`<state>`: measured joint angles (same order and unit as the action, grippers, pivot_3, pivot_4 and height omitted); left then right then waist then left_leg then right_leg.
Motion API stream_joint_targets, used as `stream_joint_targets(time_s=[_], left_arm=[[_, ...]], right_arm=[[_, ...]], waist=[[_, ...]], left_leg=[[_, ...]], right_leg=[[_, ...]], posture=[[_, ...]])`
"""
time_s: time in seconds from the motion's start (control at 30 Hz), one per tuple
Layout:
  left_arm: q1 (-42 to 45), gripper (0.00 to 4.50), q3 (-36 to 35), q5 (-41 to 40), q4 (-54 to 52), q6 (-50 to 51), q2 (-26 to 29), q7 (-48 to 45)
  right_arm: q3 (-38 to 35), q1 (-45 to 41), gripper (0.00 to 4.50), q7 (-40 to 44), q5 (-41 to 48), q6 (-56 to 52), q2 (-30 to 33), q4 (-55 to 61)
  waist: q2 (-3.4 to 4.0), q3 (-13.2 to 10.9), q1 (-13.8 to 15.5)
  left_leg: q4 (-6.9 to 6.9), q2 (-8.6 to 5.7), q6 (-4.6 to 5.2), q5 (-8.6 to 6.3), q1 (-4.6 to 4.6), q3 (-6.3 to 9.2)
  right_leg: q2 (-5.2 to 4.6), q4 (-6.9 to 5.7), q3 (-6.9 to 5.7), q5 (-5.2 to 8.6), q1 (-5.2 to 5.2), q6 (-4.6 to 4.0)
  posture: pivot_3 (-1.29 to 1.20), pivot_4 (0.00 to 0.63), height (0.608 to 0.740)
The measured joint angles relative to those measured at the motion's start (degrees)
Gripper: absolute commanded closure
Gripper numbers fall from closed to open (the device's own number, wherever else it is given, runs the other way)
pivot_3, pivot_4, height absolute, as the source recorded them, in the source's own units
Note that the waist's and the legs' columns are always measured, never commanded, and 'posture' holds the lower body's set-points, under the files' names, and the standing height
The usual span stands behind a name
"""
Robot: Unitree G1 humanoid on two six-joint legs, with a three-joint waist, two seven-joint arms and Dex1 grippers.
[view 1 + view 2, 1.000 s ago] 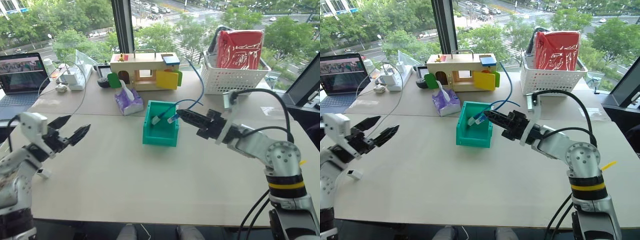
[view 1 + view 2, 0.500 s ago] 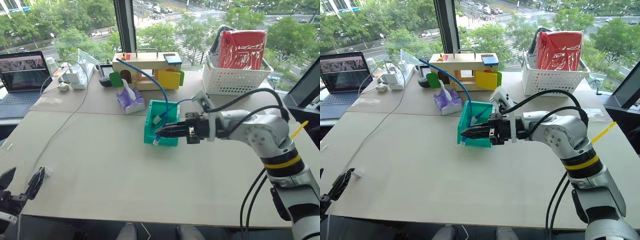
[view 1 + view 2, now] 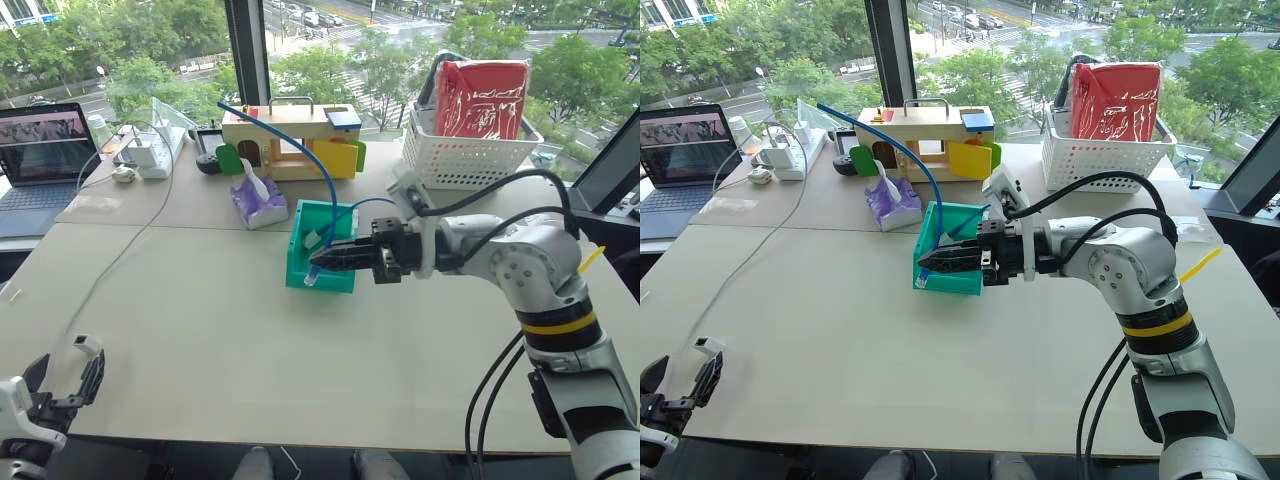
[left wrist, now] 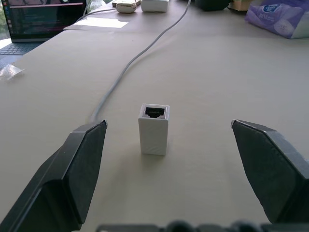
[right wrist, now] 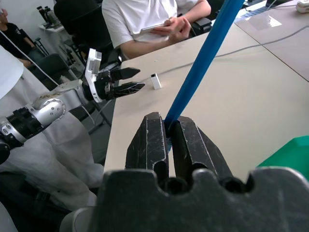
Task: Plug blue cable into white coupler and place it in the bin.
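Teal plastic bin (image 3: 320, 262) with straight walls stands mid-table before a wooden toy house (image 3: 290, 140), purple tissue pack (image 3: 258, 203) and white lattice basket (image 3: 470, 150); the right gripper (image 3: 315, 262), over its front lip, pinches the thin light-blue cable (image 3: 290, 150).

Left wrist view: the small white boxy coupler (image 4: 154, 128) stands upright between the left gripper's (image 4: 169, 140) wide-spread fingers, a grey cord (image 4: 130, 63) behind.

Right wrist view: two seated people beyond the table's edge.

Blue cable (image 3: 300, 142) arcs from upper centre down to mid-frame, pinched near its plug end over the teal bin (image 3: 322, 262) at centre. White coupler (image 4: 154, 129) stands upright, socket up, at lower left.
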<state>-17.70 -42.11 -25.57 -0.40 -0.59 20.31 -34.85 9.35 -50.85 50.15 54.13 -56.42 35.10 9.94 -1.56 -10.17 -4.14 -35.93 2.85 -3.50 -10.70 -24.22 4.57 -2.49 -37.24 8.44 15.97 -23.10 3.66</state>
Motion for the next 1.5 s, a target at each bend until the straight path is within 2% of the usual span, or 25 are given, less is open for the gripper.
stream_joint_targets(time_s=[0.3,0.4,0.57,0.67,0.83,0.97,1.13,1.33,1.5], left_arm=[[9.96,0.07,4.28,3.38,14.65,-4.69,6.13,-0.06],[12.19,0.79,5.50,3.97,17.54,-6.26,7.34,-0.58],[11.17,2.81,6.09,3.57,19.53,-8.80,8.76,-2.96],[11.09,3.83,6.07,2.82,19.63,-8.77,9.29,-3.44],[12.80,3.82,9.75,2.06,15.83,-4.83,9.76,-5.00],[17.41,3.82,19.16,0.63,5.67,1.95,13.70,-11.50],[22.99,3.82,28.67,1.10,-0.37,8.48,14.75,-14.50],[33.14,3.82,39.14,4.89,1.41,13.11,13.63,-16.81],[42.90,3.82,48.06,8.64,8.07,13.17,8.45,-20.29]], right_arm=[[-3.45,0.64,4.50,-2.92,0.16,-3.91,0.21,2.16],[-4.02,1.11,4.50,-3.42,0.21,-5.01,0.23,3.39],[-6.15,2.54,4.50,-5.23,0.65,-6.71,0.47,4.96],[-6.81,2.99,4.50,-5.74,0.96,-7.58,0.50,5.63],[-8.08,3.73,4.50,-6.63,1.11,-7.79,0.53,5.89],[-8.30,4.06,4.50,-7.37,1.12,-7.79,0.33,6.83],[-10.60,5.20,4.50,-9.47,1.18,-7.79,0.43,7.86],[-13.80,8.77,4.50,-13.23,2.45,-7.95,1.17,11.82],[-18.45,14.59,4.50,-19.52,3.55,-8.07,1.88,16.36]], waist=[[-0.01,0.01,0.61],[0.02,0.03,0.68],[0.02,0.03,0.41],[0.02,0.03,0.16],[0.01,0.02,0.55],[-0.09,0.03,0.64],[-0.09,0.03,-0.11],[-0.10,0.03,0.36],[-0.12,0.03,0.69]], left_leg=[[-0.04,-0.04,-0.01,0.01,0.05,0.03],[-0.04,-0.04,-0.04,0.04,0.10,0.03],[-0.03,-0.03,-0.05,0.04,0.10,0.03],[-0.02,-0.03,-0.05,0.04,0.09,0.03],[-0.05,-0.03,-0.11,0.09,0.01,0.05],[-0.02,-0.02,-0.19,0.13,-0.04,0.04],[0.05,-0.01,-0.18,0.13,-0.03,0.04],[-0.05,-0.04,-0.18,0.13,-0.05,0.07],[-0.04,-0.04,-0.18,0.13,-0.10,0.08]], right_leg=[[-0.01,-0.35,-0.04,0.00,-0.02,0.00],[-0.01,-0.43,-0.03,0.00,-0.01,-0.01],[-0.01,-0.45,-0.03,0.01,-0.04,-0.02],[-0.01,-0.46,-0.02,0.01,-0.05,-0.02],[-0.02,-0.47,-0.10,0.02,-0.05,0.00],[-0.03,-0.41,-0.10,0.02,-0.07,-0.01],[-0.02,-0.44,-0.10,0.01,-0.13,-0.01],[-0.03,-0.46,-0.15,0.02,-0.04,0.00],[-0.03,-0.41,-0.16,0.02,-0.06,0.00]], posture=[[0.00,0.150,0.740],[0.00,0.150,0.740],[0.00,0.150,0.740],[0.00,0.150,0.740],[0.00,0.150,0.740],[0.00,0.150,0.740],[0.00,0.150,0.740],[0.00,0.150,0.740],[0.00,0.150,0.740]])
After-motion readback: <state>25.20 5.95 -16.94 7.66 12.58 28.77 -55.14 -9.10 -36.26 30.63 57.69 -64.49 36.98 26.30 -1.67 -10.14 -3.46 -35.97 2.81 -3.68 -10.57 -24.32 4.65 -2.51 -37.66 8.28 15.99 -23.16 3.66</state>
